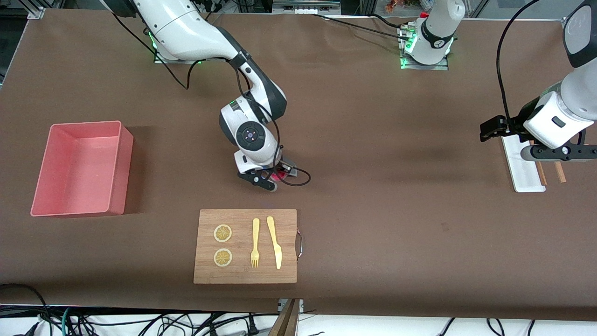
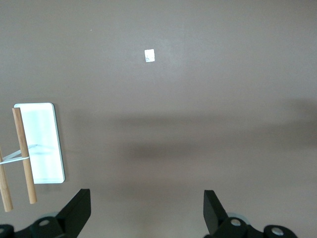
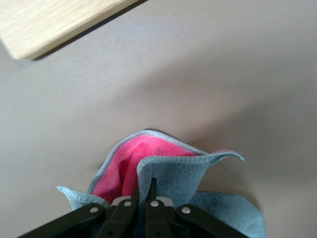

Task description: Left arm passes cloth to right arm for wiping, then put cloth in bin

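The cloth (image 3: 198, 173), grey on one side and crimson on the other, is pinched in my right gripper (image 3: 144, 191), whose fingers are closed on a fold of it. In the front view the right gripper (image 1: 275, 179) is low over the table just above the cutting board, with a bit of red cloth (image 1: 278, 176) showing under it. The salmon-pink bin (image 1: 81, 169) stands at the right arm's end of the table. My left gripper (image 1: 550, 154) is open and empty over the white tray; its fingers (image 2: 79, 210) stand wide apart.
A wooden cutting board (image 1: 246, 246) with two lemon slices, a yellow fork and a yellow knife lies nearer the front camera than the right gripper; its corner shows in the right wrist view (image 3: 54, 25). A flat white tray (image 1: 522, 163) with wooden sticks lies at the left arm's end.
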Tool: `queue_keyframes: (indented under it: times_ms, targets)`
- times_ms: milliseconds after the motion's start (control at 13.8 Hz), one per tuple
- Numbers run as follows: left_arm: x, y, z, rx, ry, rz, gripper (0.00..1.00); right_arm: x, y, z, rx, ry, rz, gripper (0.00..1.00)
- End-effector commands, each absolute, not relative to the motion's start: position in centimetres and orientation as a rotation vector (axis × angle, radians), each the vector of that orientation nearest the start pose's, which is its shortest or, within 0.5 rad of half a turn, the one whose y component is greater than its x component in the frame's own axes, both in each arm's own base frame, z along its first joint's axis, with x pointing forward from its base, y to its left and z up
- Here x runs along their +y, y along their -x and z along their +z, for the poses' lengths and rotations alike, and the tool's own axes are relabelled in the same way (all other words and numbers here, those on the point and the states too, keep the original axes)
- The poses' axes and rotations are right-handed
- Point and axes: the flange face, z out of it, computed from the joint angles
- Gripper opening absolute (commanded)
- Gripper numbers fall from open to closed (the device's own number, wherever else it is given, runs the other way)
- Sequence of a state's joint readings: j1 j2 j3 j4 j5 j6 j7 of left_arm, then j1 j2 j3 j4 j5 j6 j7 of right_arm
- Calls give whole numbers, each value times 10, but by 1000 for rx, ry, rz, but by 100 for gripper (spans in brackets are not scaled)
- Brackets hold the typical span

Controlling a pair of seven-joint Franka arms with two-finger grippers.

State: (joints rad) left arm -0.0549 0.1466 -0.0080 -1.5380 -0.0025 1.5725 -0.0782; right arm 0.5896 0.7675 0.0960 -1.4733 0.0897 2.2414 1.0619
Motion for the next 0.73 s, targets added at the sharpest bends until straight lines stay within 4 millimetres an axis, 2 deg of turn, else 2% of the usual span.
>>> queue_keyframes:
  times_ms: [0,73,218,436,655]
  targets:
    - [-36,-598,557,-40,3152,171,100,458,-565,228,766,2910,163,0]
    - [-36,-598,557,-41,3152,171,100,453,-568,227,751,2921,169,0]
    - [-36,-598,557,-41,3152,174,100,440,-568,219,609,2996,226,0]
    - [-38,-599,555,-36,3151,179,100,387,-586,213,533,3076,366,0]
    - [-38,-598,555,-36,3150,178,100,321,-610,207,473,3104,503,0]
